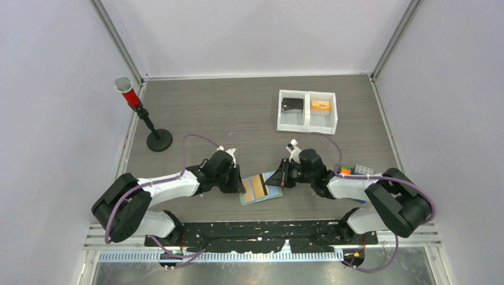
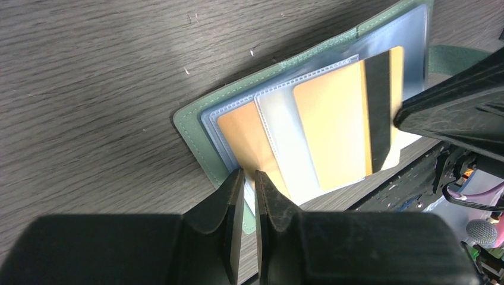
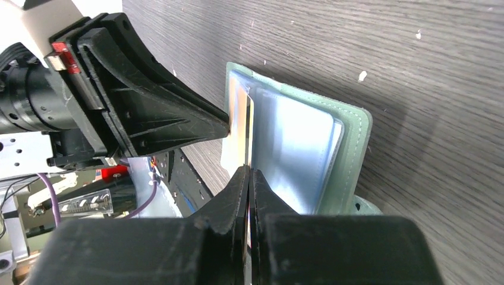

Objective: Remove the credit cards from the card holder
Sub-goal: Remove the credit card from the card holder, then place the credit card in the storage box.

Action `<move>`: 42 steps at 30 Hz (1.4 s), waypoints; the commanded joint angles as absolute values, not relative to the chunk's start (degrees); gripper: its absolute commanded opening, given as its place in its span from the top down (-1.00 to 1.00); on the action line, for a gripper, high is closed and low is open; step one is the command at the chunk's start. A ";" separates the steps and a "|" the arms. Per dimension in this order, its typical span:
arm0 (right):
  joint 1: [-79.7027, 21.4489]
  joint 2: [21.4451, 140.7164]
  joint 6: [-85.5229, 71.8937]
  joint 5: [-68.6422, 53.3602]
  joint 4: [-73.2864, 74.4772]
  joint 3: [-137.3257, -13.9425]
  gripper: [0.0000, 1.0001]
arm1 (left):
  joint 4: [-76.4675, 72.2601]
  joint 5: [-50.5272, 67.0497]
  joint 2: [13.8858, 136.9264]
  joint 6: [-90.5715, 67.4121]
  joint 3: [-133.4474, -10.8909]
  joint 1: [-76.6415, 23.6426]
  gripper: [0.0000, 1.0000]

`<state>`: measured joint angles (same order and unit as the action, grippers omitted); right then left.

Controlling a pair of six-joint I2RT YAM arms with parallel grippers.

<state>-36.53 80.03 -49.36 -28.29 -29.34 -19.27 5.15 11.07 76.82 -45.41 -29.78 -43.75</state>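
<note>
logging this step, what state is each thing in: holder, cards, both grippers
card holder: open on the table, sleeves facing up
striped orange card: partly out of its sleeve, pinched by the right gripper
other orange card: tucked in its sleeve
left gripper: shut on the card holder's edge
right gripper: shut on the striped orange card

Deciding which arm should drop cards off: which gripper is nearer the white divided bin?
Right. The right gripper, pinching the credit card, lies in front of the white divided bin; the left gripper, clamping the card holder, lies farther left.
</note>
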 commanded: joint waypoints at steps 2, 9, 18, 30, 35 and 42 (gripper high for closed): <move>-35.69 72.00 -44.73 -24.67 -21.35 -20.65 0.89 | 11.90 5.87 77.29 -42.68 -28.60 -43.68 0.69; -35.68 63.58 -37.99 -19.97 -11.52 -24.16 0.89 | 13.65 7.55 71.81 -43.25 -31.89 -43.77 0.41; -40.72 56.22 -19.38 -10.40 -3.26 -29.58 0.90 | 16.92 7.30 60.14 -48.55 -36.93 -43.68 -0.12; -64.82 52.19 -3.60 12.84 -8.57 -28.92 0.89 | 16.51 7.54 50.57 -59.50 -39.74 -42.90 -0.37; -69.22 51.81 -0.31 17.32 -9.65 -28.81 0.89 | 12.23 8.24 50.13 -63.61 -36.49 -42.33 -0.37; -74.23 53.25 1.63 22.77 -9.84 -29.49 0.89 | 5.78 11.95 52.83 -67.84 -32.33 -41.92 -0.32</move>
<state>-72.05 53.12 -1.04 16.78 -6.46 -28.10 12.08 9.15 51.62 -64.36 -34.22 -42.24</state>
